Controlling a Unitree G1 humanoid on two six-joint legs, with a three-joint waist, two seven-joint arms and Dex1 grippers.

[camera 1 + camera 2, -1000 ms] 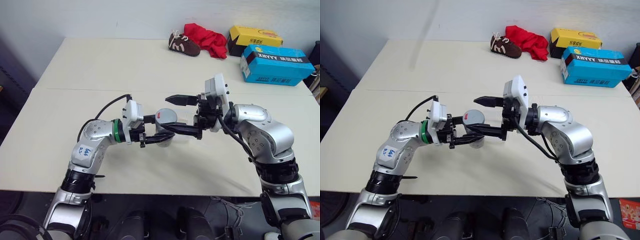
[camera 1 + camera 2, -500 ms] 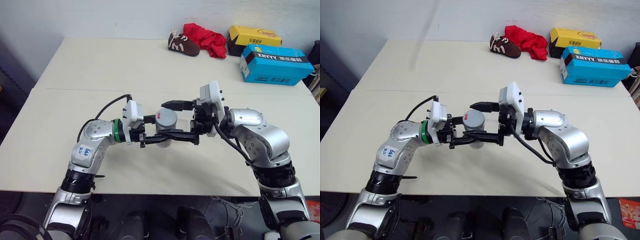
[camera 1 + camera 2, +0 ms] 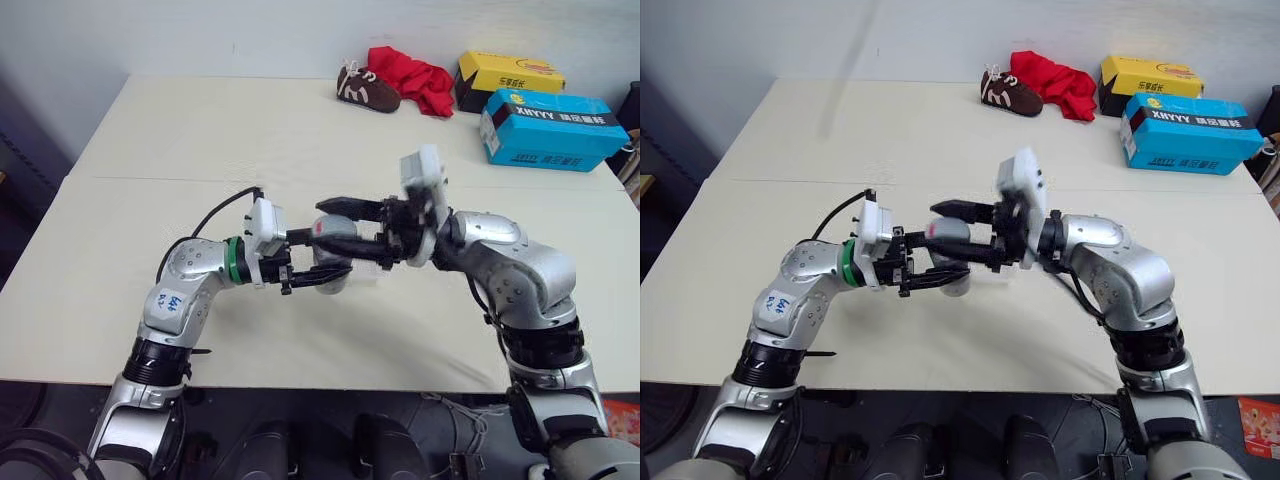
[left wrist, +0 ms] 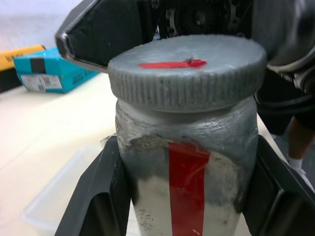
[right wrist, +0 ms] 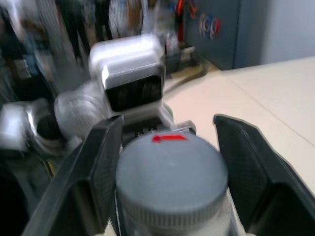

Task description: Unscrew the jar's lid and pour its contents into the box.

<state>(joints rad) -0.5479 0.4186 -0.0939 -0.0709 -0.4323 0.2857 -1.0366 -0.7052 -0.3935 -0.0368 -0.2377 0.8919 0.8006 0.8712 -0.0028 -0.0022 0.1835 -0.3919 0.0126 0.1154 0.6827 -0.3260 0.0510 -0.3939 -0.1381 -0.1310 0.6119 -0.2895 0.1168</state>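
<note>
Meeting over table (image 3: 150, 150): left pincer (image 3: 318, 259) level, right pincer (image 3: 345, 224) opposite.

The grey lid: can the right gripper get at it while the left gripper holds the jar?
Probably yes. The left gripper clamps the jar below the lid, which leaves the lid's rim free. The right gripper has its fingers on either side of that rim, with the lid between.

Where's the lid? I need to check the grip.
On the jar, held above the table's middle; the right gripper closes around the lid.
</note>
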